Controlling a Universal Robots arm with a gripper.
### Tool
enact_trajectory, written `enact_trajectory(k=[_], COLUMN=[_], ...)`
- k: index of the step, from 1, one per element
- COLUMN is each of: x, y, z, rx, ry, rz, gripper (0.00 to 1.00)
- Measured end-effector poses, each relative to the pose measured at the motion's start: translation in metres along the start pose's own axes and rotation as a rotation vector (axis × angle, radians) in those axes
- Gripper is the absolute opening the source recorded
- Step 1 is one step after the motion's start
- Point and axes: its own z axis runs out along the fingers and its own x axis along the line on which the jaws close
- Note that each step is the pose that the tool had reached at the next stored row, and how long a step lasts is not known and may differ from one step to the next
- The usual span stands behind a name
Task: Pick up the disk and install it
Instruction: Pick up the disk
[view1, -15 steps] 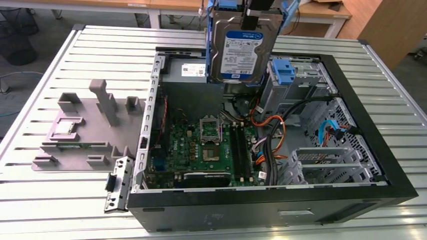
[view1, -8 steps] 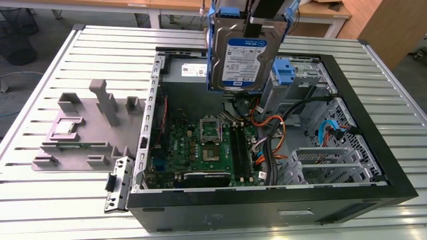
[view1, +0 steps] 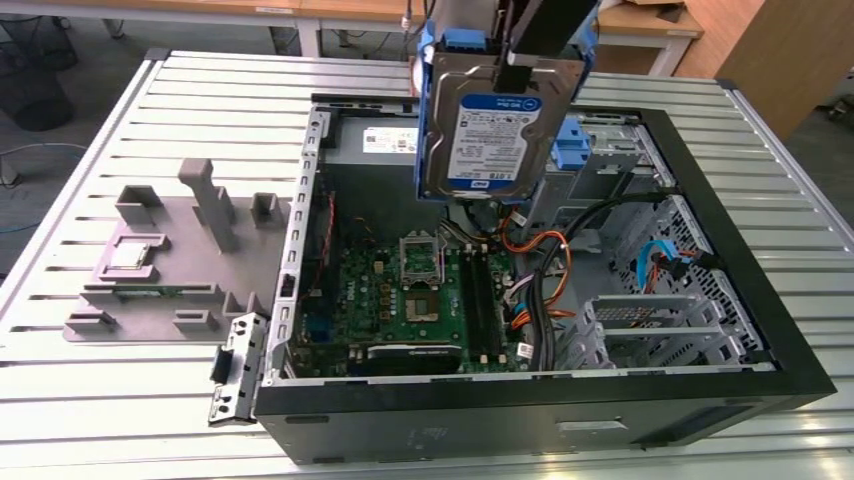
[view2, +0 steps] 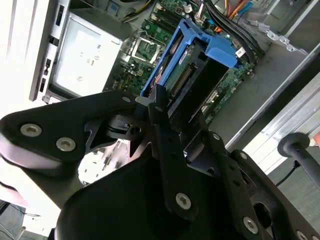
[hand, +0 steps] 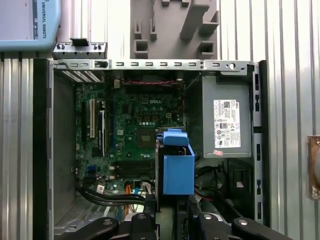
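The disk (view1: 487, 130), a silver drive with a white-and-blue label in a bright blue carrier, hangs upright above the open computer case (view1: 747, 300). My gripper (view1: 518, 62) comes down from above and is shut on the disk's upper edge. In the second wrist view the black fingers (view2: 161, 107) clamp the blue carrier (view2: 200, 47) edge-on over the motherboard. The first wrist view looks straight down past the gripper (hand: 172, 207) at the carrier (hand: 177, 167), which hovers beside the power supply.
The case holds a green motherboard (view1: 400, 290), a grey power supply box (hand: 226, 120), orange and black cables (view1: 541, 250), a metal drive cage (view1: 641, 320) and an upright blue bracket (view1: 577, 140). A grey fixture (view1: 174, 250) sits on the slatted table at the exterior view's left.
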Motion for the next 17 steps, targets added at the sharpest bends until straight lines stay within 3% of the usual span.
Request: enact_trajectory(k=[10,17], x=[0.0214,0.0325], y=[-0.0018,-0.0025], z=[-0.0013,-0.002], rx=[0.0,0.0001], ry=[0.0006,0.002], rz=[0.0,0.001], gripper=[0.35,0.35])
